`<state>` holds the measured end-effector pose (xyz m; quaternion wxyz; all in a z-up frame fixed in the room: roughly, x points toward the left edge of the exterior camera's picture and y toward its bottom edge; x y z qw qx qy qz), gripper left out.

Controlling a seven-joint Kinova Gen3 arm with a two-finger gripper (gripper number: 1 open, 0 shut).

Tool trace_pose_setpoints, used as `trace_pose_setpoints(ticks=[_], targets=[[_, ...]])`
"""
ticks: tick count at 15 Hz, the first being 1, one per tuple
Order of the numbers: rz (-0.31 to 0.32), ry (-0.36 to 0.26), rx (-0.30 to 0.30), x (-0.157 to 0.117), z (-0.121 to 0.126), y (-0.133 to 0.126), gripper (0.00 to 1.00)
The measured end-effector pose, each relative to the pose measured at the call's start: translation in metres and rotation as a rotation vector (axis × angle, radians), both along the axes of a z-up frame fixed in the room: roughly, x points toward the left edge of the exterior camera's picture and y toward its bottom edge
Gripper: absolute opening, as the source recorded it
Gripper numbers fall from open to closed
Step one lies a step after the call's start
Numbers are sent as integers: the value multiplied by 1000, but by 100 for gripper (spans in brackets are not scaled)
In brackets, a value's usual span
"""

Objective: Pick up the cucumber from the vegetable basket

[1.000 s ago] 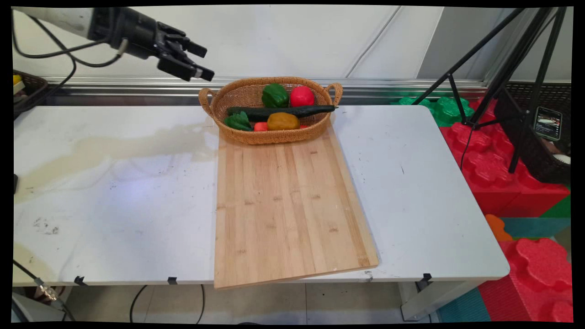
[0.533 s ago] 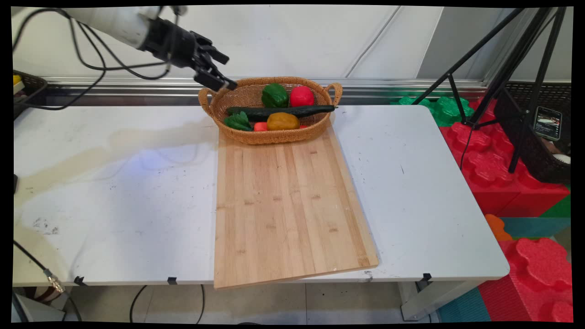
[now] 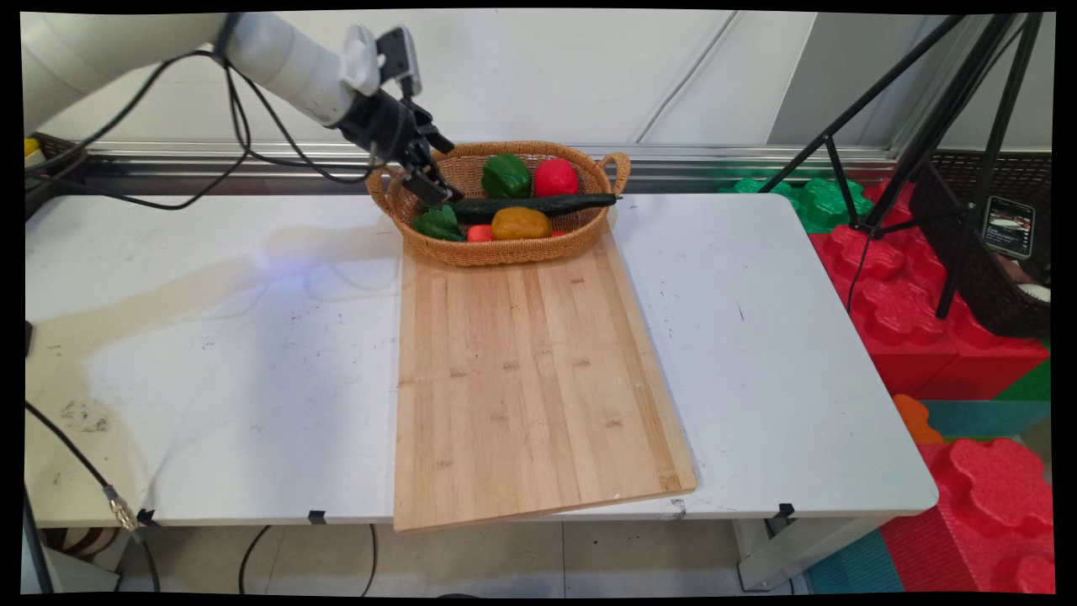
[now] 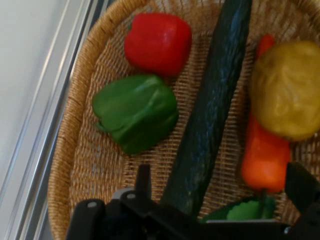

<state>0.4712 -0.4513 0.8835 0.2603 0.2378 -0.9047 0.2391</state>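
The white worktop point(image 3: 210, 353) lay mostly bare, a wooden board point(image 3: 530, 379) reaching past its near edge; at the board's far end the wicker basket point(image 3: 505, 251) cradled the vegetables; the gripper point(image 3: 433, 189) hung over the cucumber's point(image 4: 210, 125) left end, jaws apart astride it, rim close behind.
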Motion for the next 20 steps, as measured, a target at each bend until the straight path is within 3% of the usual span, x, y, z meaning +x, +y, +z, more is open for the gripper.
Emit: trace_pose_setpoints(ticks=[8,19,20], targets=[[-15,-110,17,-23,-41,-47,100],[-33,-169,29,-37,-69,-71,100],[-34,-170,29,-38,-70,-72,0]])
